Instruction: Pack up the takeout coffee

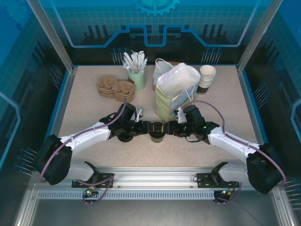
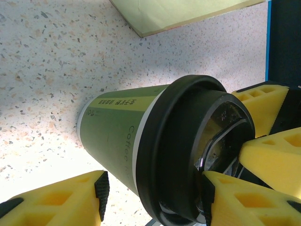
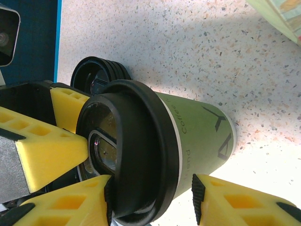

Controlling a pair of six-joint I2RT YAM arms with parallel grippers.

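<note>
The takeout coffee [image 1: 156,137], a small olive-green paper cup with a black lid, stands upright at the table's middle between both arms. My left gripper [image 1: 147,128] reaches it from the left and my right gripper [image 1: 166,128] from the right. In the left wrist view the cup [image 2: 117,136] lies between the jaws of my left gripper [image 2: 154,190]: one pad rests on the lid top, the other stands just off the cup wall. My right gripper [image 3: 153,197] straddles the cup [image 3: 202,136] the same way, one pad at the lid rim. Both are about half open.
A pale green paper bag [image 1: 174,94] stands open just behind the cup. A low pile of black lids [image 3: 101,75] sits beside the left arm. At the back are stacked paper cups [image 1: 207,77], a green holder of stirrers [image 1: 136,77] and cardboard carriers [image 1: 115,87].
</note>
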